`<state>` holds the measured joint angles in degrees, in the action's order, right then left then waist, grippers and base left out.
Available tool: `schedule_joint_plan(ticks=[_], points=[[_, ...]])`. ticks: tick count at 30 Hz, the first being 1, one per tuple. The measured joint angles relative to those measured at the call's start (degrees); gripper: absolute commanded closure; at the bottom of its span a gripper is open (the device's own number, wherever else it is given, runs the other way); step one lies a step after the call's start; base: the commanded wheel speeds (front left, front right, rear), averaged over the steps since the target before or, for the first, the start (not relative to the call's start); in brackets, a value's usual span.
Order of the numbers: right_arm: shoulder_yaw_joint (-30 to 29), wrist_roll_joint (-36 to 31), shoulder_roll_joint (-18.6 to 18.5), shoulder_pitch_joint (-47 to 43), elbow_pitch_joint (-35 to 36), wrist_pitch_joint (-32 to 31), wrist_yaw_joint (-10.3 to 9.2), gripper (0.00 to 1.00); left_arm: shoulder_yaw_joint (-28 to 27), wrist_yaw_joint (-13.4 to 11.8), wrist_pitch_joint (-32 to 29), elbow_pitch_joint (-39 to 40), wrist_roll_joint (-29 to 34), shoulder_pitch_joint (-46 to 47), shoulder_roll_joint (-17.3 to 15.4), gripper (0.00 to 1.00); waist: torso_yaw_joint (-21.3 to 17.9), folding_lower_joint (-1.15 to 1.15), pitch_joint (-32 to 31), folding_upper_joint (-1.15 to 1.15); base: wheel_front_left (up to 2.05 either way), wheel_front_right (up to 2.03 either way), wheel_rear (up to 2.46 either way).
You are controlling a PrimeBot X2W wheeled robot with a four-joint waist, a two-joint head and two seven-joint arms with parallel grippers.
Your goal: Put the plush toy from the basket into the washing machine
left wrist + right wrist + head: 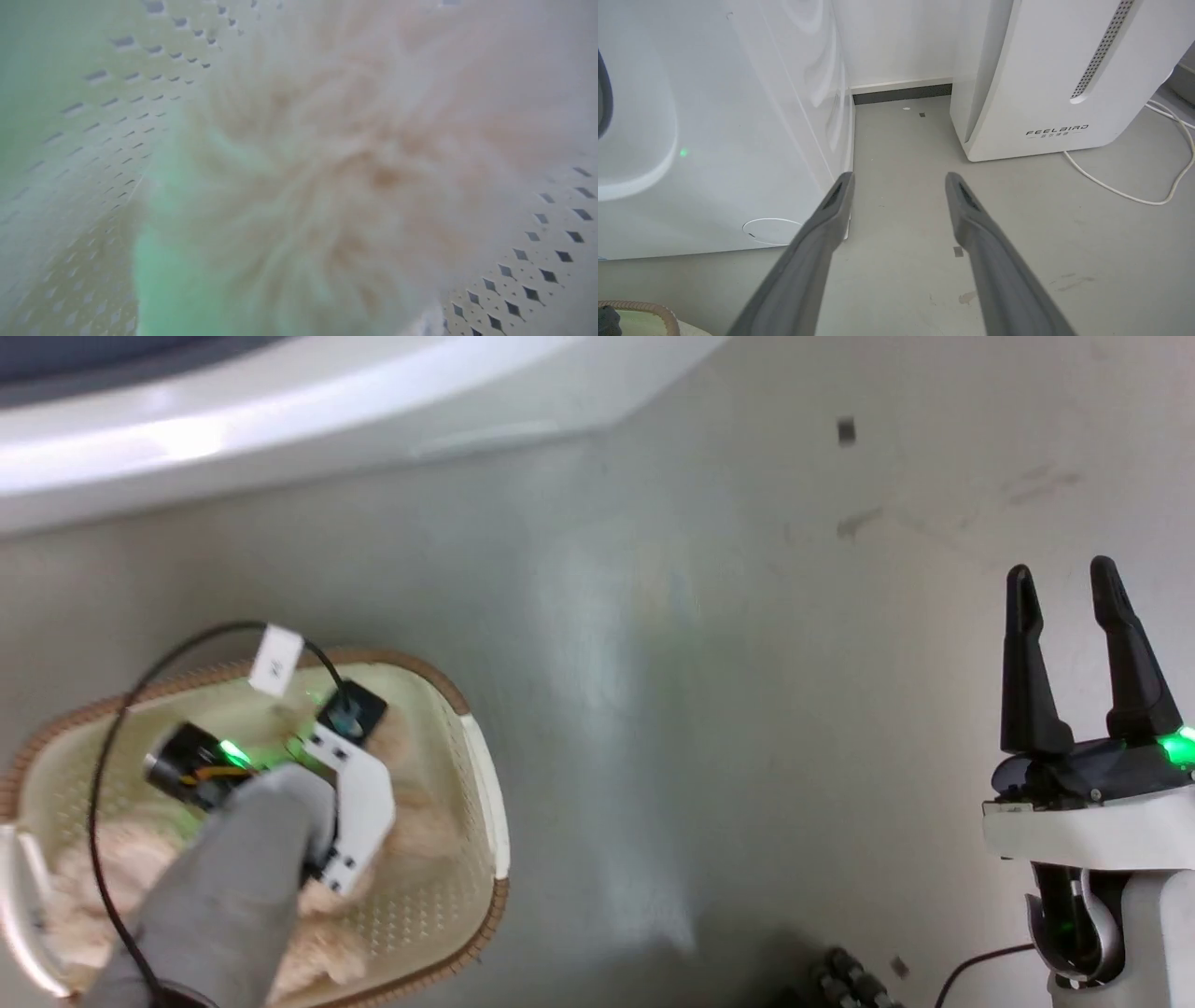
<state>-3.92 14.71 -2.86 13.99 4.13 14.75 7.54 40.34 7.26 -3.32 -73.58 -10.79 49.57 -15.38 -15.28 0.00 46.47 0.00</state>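
From the head, we see the basket [478, 775] on the floor [709, 709] at the lower left, with the toy [420, 821] lying inside it on the bottom. Our left arm reaches down into the basket, and the left gripper [271, 761] is sunk among the fur. Its fingers are hidden but shut, and we cannot tell whether they have hold of the toy. The washer [280, 420] shows as a white curved edge along the top left, apart from the basket. At the lower right, our right gripper [1060, 569] hangs over bare floor with its fingers spread and nothing between them.

From the left wrist, we see blurred cream fur close up, tinged green at the lower left, with the basket's perforated wall on both sides. We cannot make out the fingers here.

From the right wrist, the two fingers stand apart over the floor. The washer's white front is on the left, and a white appliance [1041, 93] with grey lettering is on the right, with a cable [1134, 198] lying beside it. A bit of the basket's rim shows at the bottom left corner.
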Motion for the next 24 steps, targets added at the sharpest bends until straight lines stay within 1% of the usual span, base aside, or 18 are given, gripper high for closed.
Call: schedule_joint_plan(ticks=[7, 13, 19, 24], points=[[-0.78, -2.37, 0.00, -1.22, -1.62, 0.00, 0.00, 0.00, -0.20, 0.00, 4.82, 0.24, -4.15, -4.95, 3.24, 1.00, 2.09, 0.00, -8.40, 0.00, 0.00, 0.00, 0.00], [-1.18, -3.82, 0.01, -3.50, -2.78, 0.00, 0.00, 0.00, -1.00, 0.00, 10.26, 1.26, -8.44, -9.18, 5.06, 1.00, 4.65, 0.00, -16.02, 0.00, 0.00, 0.00, 0.00], [-1.30, -5.19, 0.00, -5.95, -3.48, 0.00, 0.00, 0.00, -1.64, 0.00, 15.58, 2.91, -11.40, -12.83, 6.01, 1.00, 7.69, -0.01, -23.04, 0.00, 0.00, 0.00, 0.00], [-1.49, -5.86, 0.01, -7.78, -3.68, 0.00, 0.00, 0.00, -2.81, 0.00, 17.53, 5.38, -13.45, -15.51, 6.11, 1.00, 10.42, -0.01, -27.89, 0.00, 0.00, 0.00, 0.00]])
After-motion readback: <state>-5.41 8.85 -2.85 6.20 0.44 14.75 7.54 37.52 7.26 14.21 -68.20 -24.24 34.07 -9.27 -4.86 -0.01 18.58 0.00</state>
